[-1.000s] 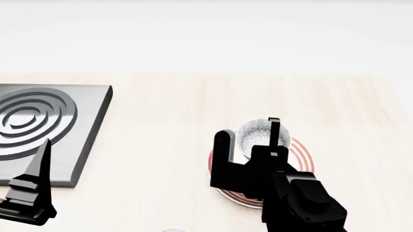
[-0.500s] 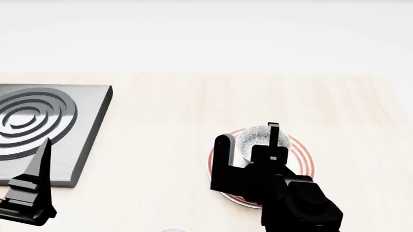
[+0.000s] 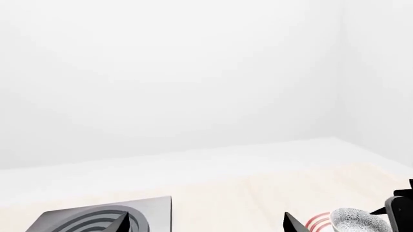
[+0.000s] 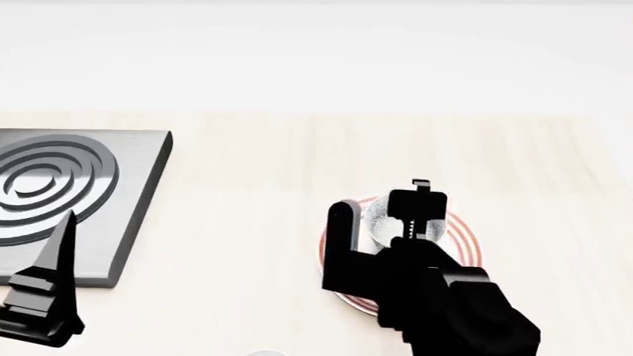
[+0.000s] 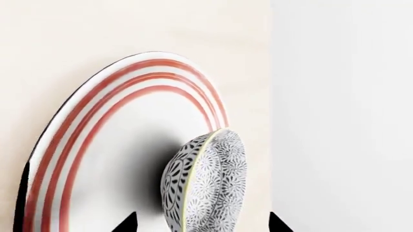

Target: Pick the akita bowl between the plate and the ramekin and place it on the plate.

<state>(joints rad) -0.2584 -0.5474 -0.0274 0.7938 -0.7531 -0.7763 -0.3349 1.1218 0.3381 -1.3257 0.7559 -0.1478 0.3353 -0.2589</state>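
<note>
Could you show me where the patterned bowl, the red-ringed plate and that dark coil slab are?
bowl (image 5: 210, 186), right wrist view, on its patterned outer wall.
plate (image 5: 123, 92), right wrist view, on its red rings.
coil slab (image 4: 59, 174), head view, on its raised rings.

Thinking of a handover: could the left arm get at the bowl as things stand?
Probably not easily. The left gripper sits far off by the burner plate, while the bowl lies over the plate with the right gripper around it, blocking that side.
</note>
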